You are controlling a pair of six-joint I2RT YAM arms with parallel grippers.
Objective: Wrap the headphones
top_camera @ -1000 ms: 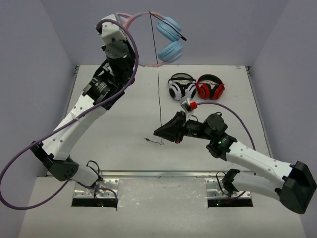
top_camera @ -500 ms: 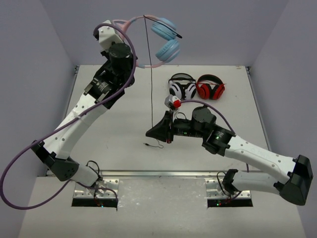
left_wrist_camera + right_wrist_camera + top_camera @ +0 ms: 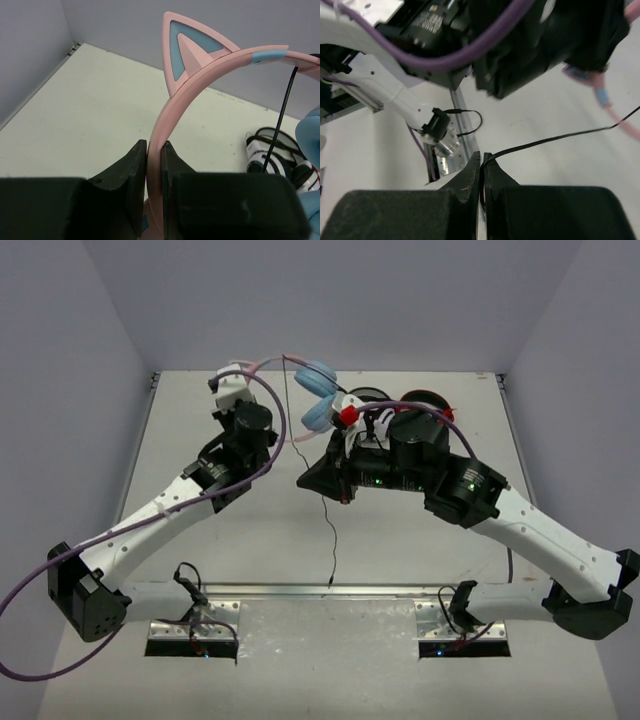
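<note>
The headphones hang from my left gripper (image 3: 252,368), which is shut on the pink headband (image 3: 165,107) just below a cat ear (image 3: 192,47). The two light-blue earcups (image 3: 318,390) hang above the table's back middle. The thin black cable (image 3: 292,415) runs down from the headband into my right gripper (image 3: 305,480), which is shut on it, then trails to the table's front edge (image 3: 331,580). In the right wrist view the cable (image 3: 560,137) leaves the closed fingertips (image 3: 481,156) to the right.
Black-and-white headphones (image 3: 265,150) and red-and-black headphones (image 3: 428,398) lie at the back right, partly hidden by my right arm (image 3: 450,485). Grey walls stand on three sides. A metal rail (image 3: 300,592) runs along the front edge.
My left arm has lowered the headphones and brought them nearer. My right gripper has risen along the cable toward the earcups. The cable's tail now reaches the front edge.
</note>
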